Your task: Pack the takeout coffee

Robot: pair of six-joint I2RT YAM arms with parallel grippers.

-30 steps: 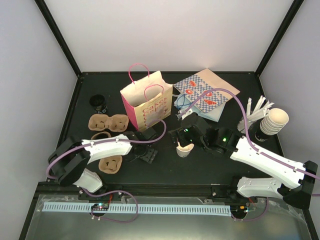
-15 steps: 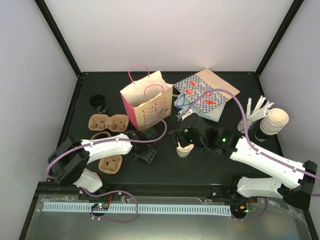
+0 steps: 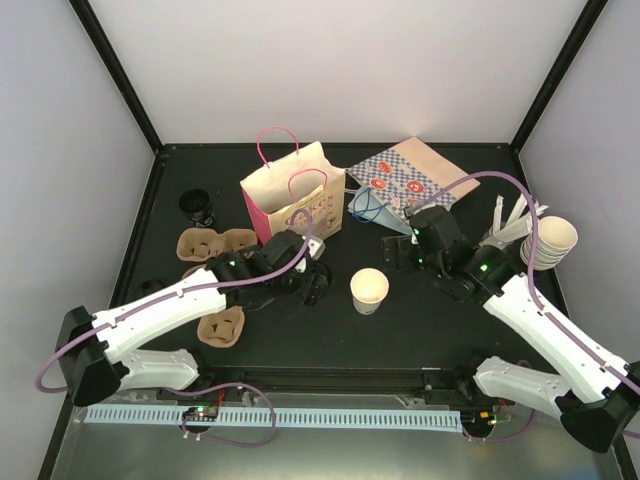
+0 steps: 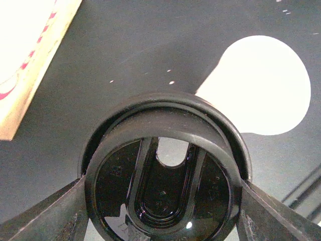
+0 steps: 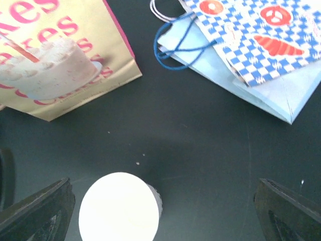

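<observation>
The takeout coffee [image 3: 369, 291] stands upright and uncovered near the middle of the table [image 3: 300, 335], touched by neither arm. The left gripper [image 3: 312, 282] sits at its 9 o'clock, fingers clamped on a round black lid [image 4: 160, 150] — in the left wrist view the cup's white mouth shows just past the lid, at 1 o'clock. The right gripper [image 3: 400, 252] hangs at the cup's 1 o'clock, jaws spread wide, grasping nothing. The pink bag [image 3: 290, 200] stands at the cup's 11 o'clock.

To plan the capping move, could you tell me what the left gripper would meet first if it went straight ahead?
The left gripper would probably meet the white paper cup first, just beyond the black lid it holds; relative height is unclear.
</observation>
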